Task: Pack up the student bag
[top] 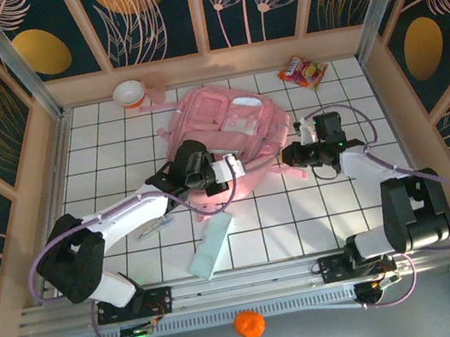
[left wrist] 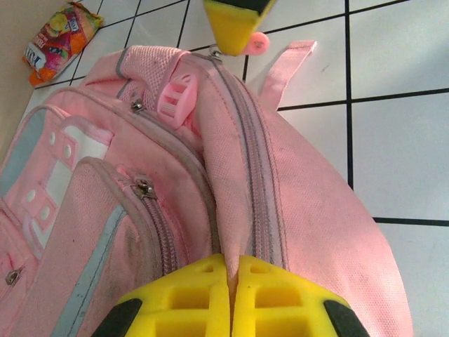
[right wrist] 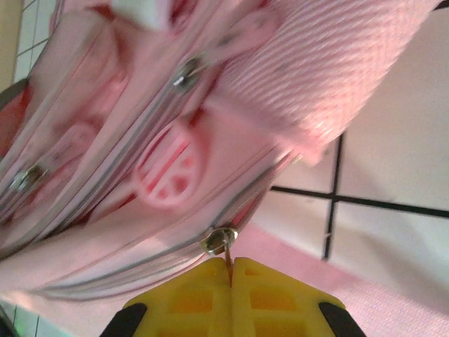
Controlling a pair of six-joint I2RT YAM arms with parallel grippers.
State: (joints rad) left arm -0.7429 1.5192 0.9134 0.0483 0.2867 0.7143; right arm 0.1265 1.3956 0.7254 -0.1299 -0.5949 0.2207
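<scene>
Pink student bag (right wrist: 210, 105), blurred, edges cut off

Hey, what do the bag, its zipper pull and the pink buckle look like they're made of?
Bag: soft woven fabric, matte pink; weave and stitched seams show. Zipper pull: likely metal; silvery and glinting. Buckle: probably moulded plastic; smooth, ribbed, slightly glossy.

Left arm (top: 128, 210) stretched forward, jaws pinched together; right arm (top: 367, 164) bent inward, jaws pinched together
</scene>
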